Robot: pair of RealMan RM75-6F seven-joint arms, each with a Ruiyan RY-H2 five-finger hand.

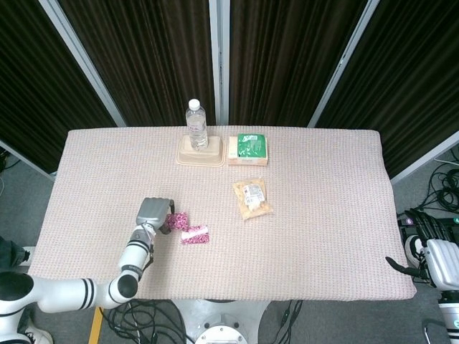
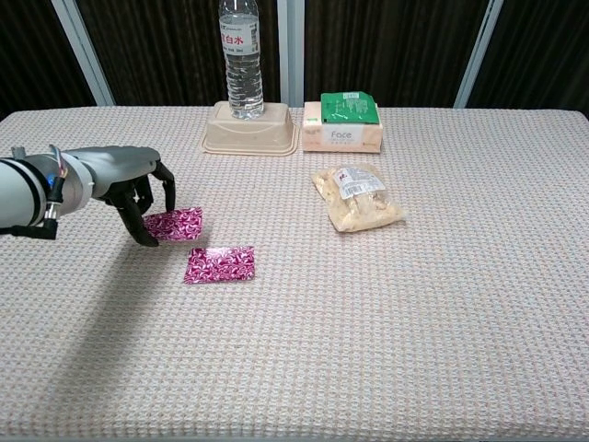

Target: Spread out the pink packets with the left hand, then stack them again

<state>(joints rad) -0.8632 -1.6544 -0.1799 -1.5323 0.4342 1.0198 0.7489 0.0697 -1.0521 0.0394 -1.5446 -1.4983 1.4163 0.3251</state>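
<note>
The left hand point(image 2: 138, 189) pinches one pink packet point(image 2: 175, 223) by its edge, lifted just off the surface point(image 2: 414, 304). The second pink packet point(image 2: 219, 263) lies flat just beside and below the hand's fingertips. The right hand point(image 1: 401, 266) hangs beside the table's right edge; whether its fingers are spread or closed cannot be told.

Glossy foil-like pink packets point(image 2: 219, 264) on matt, coarse-woven tablecloth point(image 2: 368, 331).
</note>
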